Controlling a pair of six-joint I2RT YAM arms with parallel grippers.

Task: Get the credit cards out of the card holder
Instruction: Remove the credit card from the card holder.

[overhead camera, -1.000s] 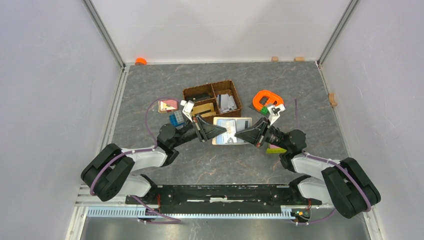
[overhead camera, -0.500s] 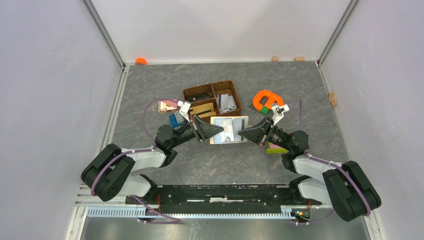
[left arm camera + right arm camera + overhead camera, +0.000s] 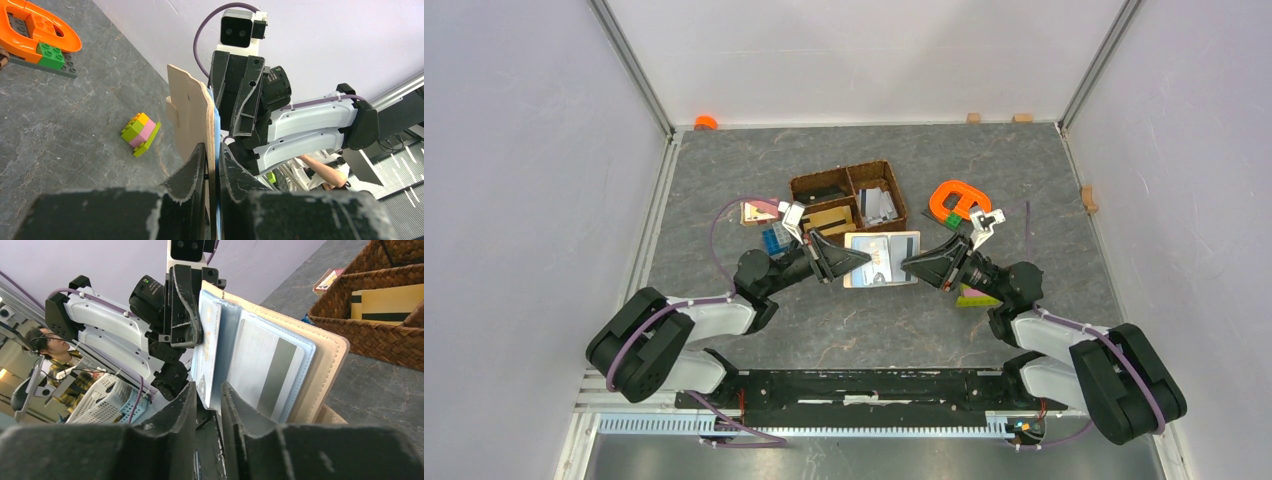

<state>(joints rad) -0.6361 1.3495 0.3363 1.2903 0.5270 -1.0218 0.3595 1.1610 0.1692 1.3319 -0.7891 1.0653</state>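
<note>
Clamping the card holder by its left edge, the left hand held it spread open between the two arms, just in front of the woven basket on the grey surface. The right hand sat at its right edge, fingers narrowly apart around the corner of a pale card; whether they pinched it could not be told. A striped card lay sleeved alongside.

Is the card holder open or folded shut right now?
Open. The card holder is spread out, pale inside facing up in the top view; the right wrist view shows its clear sleeves fanned, cards still inside.
</note>
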